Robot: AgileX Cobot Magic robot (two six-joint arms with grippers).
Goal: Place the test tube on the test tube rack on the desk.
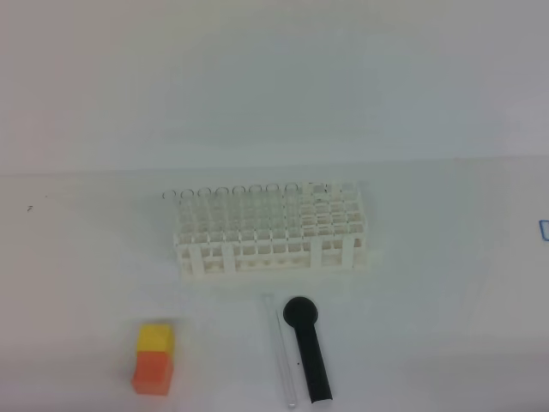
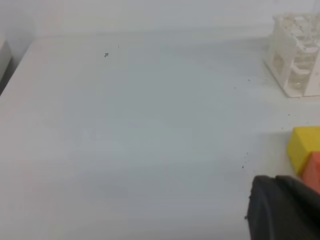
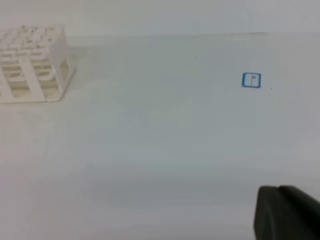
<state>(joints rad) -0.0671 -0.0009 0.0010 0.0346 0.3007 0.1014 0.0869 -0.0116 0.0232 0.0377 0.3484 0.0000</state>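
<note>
desk (image 1: 446, 283) open left and right of test tube rack (image 1: 270, 232). Front is tight: black stick (image 1: 309, 348) just beside test tube (image 1: 281, 352), yellow-orange block (image 1: 154, 356) further left.

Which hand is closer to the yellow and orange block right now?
Left. The left hand sits just beside the yellow-and-orange block. The right hand is over bare desk, no block in its view.

Neither arm shows in the high view; the left tool (image 2: 285, 207) appears only as a dark shape at the lower right of its wrist frame, closed and holding nothing; the right tool (image 3: 287, 212) sits likewise at the lower right of its own frame, closed and empty-handed.
</note>
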